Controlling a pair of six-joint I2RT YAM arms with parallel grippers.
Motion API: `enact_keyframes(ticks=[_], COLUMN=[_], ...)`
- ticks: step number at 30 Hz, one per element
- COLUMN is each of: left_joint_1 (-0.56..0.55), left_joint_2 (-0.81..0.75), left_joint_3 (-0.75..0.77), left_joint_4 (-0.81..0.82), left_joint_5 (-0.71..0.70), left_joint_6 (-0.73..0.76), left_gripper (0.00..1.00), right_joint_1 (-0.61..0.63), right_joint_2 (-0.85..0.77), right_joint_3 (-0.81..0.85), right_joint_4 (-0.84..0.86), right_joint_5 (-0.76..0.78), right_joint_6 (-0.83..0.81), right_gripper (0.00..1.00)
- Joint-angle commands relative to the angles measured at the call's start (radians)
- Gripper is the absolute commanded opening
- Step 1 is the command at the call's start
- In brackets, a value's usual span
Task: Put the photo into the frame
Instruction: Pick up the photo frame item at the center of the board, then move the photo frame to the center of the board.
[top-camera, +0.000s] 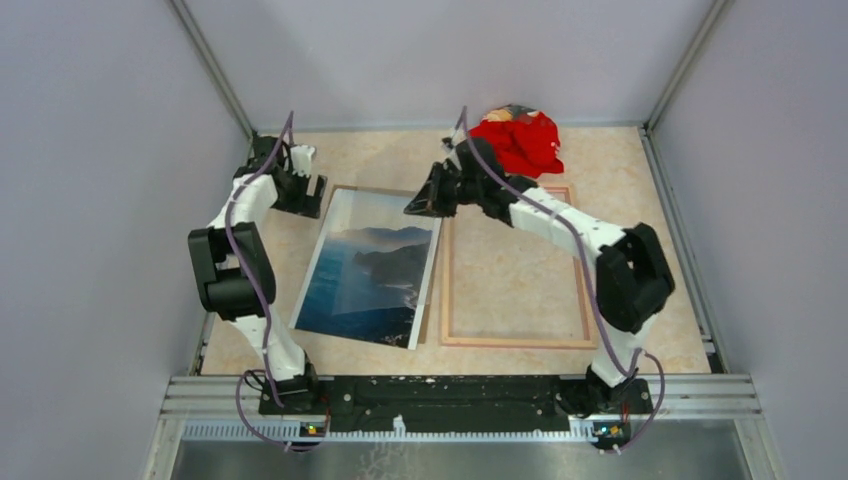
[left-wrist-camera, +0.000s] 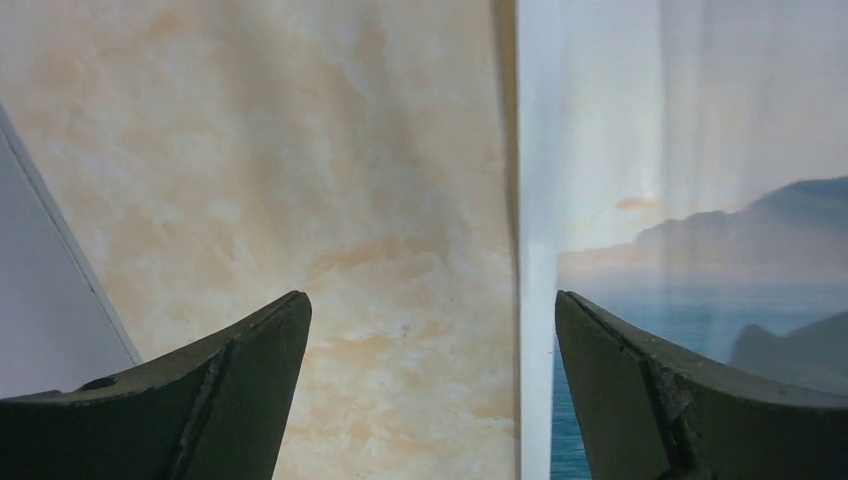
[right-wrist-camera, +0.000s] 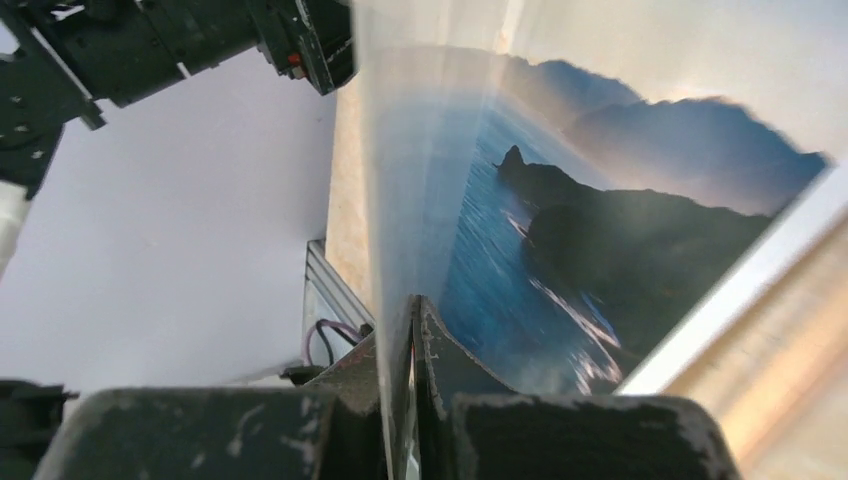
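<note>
From above, the photo (top-camera: 370, 270) lies flat on the table (top-camera: 660, 200), just left of the frame (top-camera: 515, 343). The frame lies with its light wood side up. I cannot tell if the photo's right edge touches it. The right arm (top-camera: 560, 225) reaches across the frame and hides part of its top rail. The right gripper (top-camera: 420, 205) is at the photo's far right corner, but it is too small here to see its jaws. The left gripper (top-camera: 310, 195) is by the far left corner. A red cloth (top-camera: 520, 140) sits at the back, partly behind the right arm.

The left wrist camera shows the left gripper (left-wrist-camera: 430, 300) with its two fingers (left-wrist-camera: 240, 390) spread wide, holding nothing. Only the finger ends show; the rest is cut off at the bottom. The photo (left-wrist-camera: 680, 200) fills the right side, and its white edge runs down between the fingers.

The right wrist camera shows the right gripper (right-wrist-camera: 412, 300) pinched tight on the edge of a clear film over the photo (right-wrist-camera: 560, 230). The sheet near the jaws is blurry. Black parts of the left arm (right-wrist-camera: 200, 40) are cut off at the top.
</note>
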Motion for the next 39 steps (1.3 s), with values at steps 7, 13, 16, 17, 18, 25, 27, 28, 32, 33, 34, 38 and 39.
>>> enact_keyframes(ticks=[7, 13, 16, 17, 18, 25, 27, 28, 32, 33, 34, 38, 39], left_joint_1=[-0.368, -0.603, -0.688, -0.710, -0.727, -0.799, -0.805, -0.805, -0.805, -0.805, -0.805, -0.804, -0.802], left_joint_2=[-0.046, 0.102, 0.160, 0.184, 0.200, 0.258, 0.254, 0.254, 0.255, 0.257, 0.258, 0.242, 0.235], left_joint_3=[0.101, 0.222, 0.249, 0.257, 0.262, 0.217, 0.191, 0.181, 0.129, 0.117, 0.106, 0.055, 0.036], left_joint_4=[-0.123, -0.133, -0.103, -0.096, -0.087, -0.032, -0.014, -0.011, -0.005, -0.004, -0.003, 0.011, 0.017], left_joint_5=[0.104, 0.221, 0.250, 0.248, 0.246, 0.194, 0.168, 0.159, 0.119, 0.093, 0.064, -0.062, -0.083], left_joint_6=[-0.084, -0.180, -0.213, -0.220, -0.228, -0.262, -0.260, -0.260, -0.242, -0.233, -0.222, -0.174, -0.162], left_gripper=[0.98, 0.98, 0.96, 0.95, 0.95, 0.81, 0.77, 0.75, 0.67, 0.65, 0.62, 0.54, 0.53], right_joint_1=[-0.422, -0.611, -0.612, -0.612, -0.612, -0.611, -0.612, -0.612, -0.612, -0.612, -0.612, -0.612, -0.612], right_joint_2=[-0.569, -0.814, -0.873, -0.883, -0.892, -0.885, -0.876, -0.871, -0.860, -0.859, -0.860, -0.862, -0.862], right_joint_3=[-0.114, -0.128, -0.101, -0.085, -0.073, -0.072, -0.074, -0.073, -0.076, -0.081, -0.087, -0.118, -0.126], right_joint_4=[-0.535, -0.823, -0.898, -0.915, -0.927, -0.918, -0.906, -0.902, -0.884, -0.876, -0.867, -0.836, -0.830], right_joint_5=[-0.146, 0.009, 0.107, 0.141, 0.165, 0.172, 0.164, 0.160, 0.150, 0.145, 0.135, 0.089, 0.080], right_joint_6=[-0.372, -0.499, -0.492, -0.492, -0.492, -0.485, -0.480, -0.481, -0.476, -0.473, -0.470, -0.456, -0.453], right_gripper=[0.00, 0.00, 0.00, 0.00, 0.00, 0.00, 0.00, 0.00, 0.00, 0.00, 0.00, 0.00, 0.00])
